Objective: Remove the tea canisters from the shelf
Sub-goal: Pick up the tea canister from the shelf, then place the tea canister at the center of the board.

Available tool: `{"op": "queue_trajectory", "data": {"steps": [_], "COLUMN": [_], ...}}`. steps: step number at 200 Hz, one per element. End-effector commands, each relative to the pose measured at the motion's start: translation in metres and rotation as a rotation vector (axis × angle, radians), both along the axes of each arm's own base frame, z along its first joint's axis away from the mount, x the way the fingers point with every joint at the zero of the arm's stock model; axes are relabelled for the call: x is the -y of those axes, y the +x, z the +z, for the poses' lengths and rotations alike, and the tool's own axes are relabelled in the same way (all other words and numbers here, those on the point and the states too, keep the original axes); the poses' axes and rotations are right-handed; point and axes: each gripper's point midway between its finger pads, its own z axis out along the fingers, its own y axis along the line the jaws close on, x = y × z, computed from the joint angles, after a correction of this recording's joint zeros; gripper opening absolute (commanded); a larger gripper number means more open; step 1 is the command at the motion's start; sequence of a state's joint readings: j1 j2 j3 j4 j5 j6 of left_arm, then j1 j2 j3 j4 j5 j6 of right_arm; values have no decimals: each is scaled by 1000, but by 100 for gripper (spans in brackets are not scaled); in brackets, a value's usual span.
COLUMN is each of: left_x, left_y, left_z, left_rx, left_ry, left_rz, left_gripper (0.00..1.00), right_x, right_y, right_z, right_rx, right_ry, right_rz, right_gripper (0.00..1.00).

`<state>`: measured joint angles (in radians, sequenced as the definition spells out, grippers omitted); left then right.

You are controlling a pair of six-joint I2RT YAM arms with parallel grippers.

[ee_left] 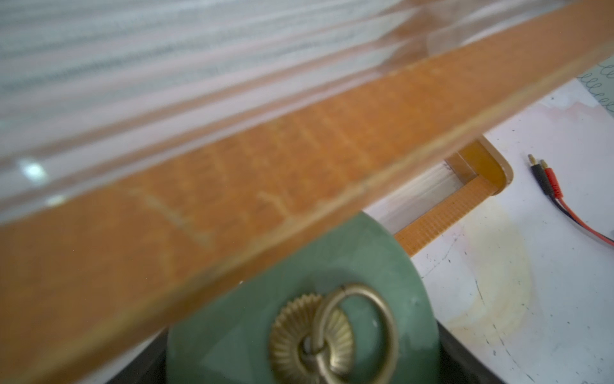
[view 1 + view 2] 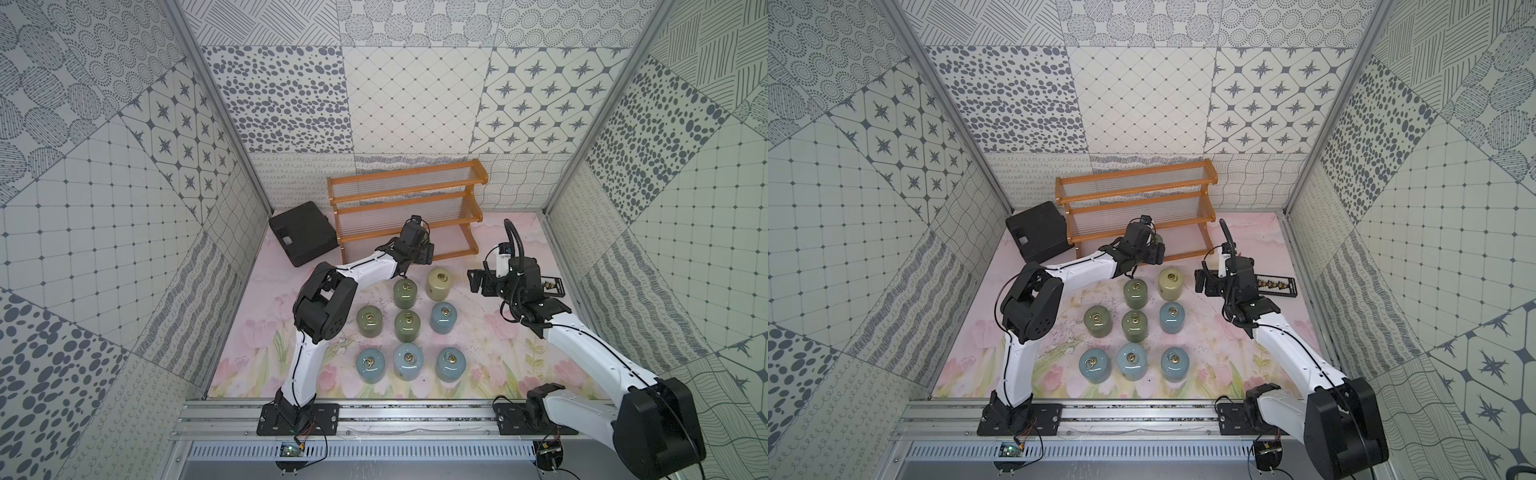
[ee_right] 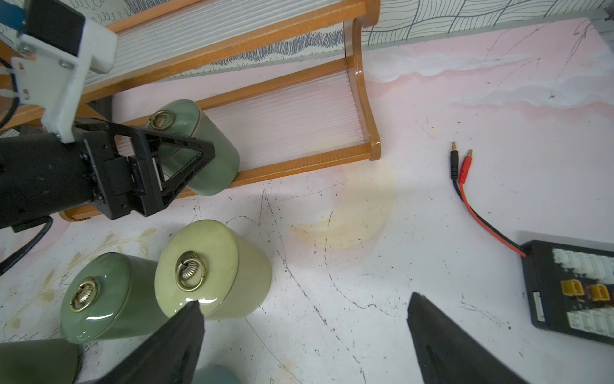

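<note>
Nearest, at 6 o'clock on the table (image 2: pixel 478 332): eight canisters (image 2: pixel 408 360) already down, upright in a three-by-three grid, the 11 o'clock corner vacant. Just at 3 o'clock of the pale yellow canister (image 3: pixel 212 269): the right jaws, spread wide, holding nothing, low over bare table. Farther toward 12 o'clock: the left jaws, closed from the side on the last sage green canister (image 3: pixel 199 146), one finger (image 3: pixel 202 151) flat along its wall. Hangs upright just off the lowest tier of the shelf (image 2: pixel 407 193), ring lid up, long axis vertical, over the low front rail. Lies at 1 o'clock of the vacant corner and about 10 o'clock of the right jaws; belongs plainly to the left arm (image 2: pixel 365 266), reaching in from 7 o'clock. Shows, in the left wrist view, a blurred orange rail (image 1: pixel 265 166) crossing close over the lid. Probably calls for a draw back toward 6 o'clock, barely raised over the front rail, before any real lift.
</note>
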<state>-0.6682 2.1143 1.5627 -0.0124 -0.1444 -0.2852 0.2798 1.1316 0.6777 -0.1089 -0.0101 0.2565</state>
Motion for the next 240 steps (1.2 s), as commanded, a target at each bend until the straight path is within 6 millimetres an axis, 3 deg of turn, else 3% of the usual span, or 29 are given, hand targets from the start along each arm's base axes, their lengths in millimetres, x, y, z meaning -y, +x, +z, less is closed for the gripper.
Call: {"op": "queue_trajectory", "data": {"steps": [1, 92, 173, 240], "left_x": [5, -76, -132, -159], "left_y": [1, -44, -86, -102], "left_z": [53, 51, 23, 8], "left_rx": [147, 133, 59, 17], "left_ry": [-68, 76, 130, 125], "left_rz": [-39, 50, 121, 173], "left_gripper": [71, 69, 68, 68], "right_x": [0, 1, -1, -2], "right_y": [0, -5, -5, -5], "right_z": [10, 10, 5, 3], "right_rx": [40, 44, 34, 30], "right_ry": [21, 25, 26, 28], "right_rz": [-1, 2, 10, 13], "right_gripper": [99, 99, 99, 99]}}
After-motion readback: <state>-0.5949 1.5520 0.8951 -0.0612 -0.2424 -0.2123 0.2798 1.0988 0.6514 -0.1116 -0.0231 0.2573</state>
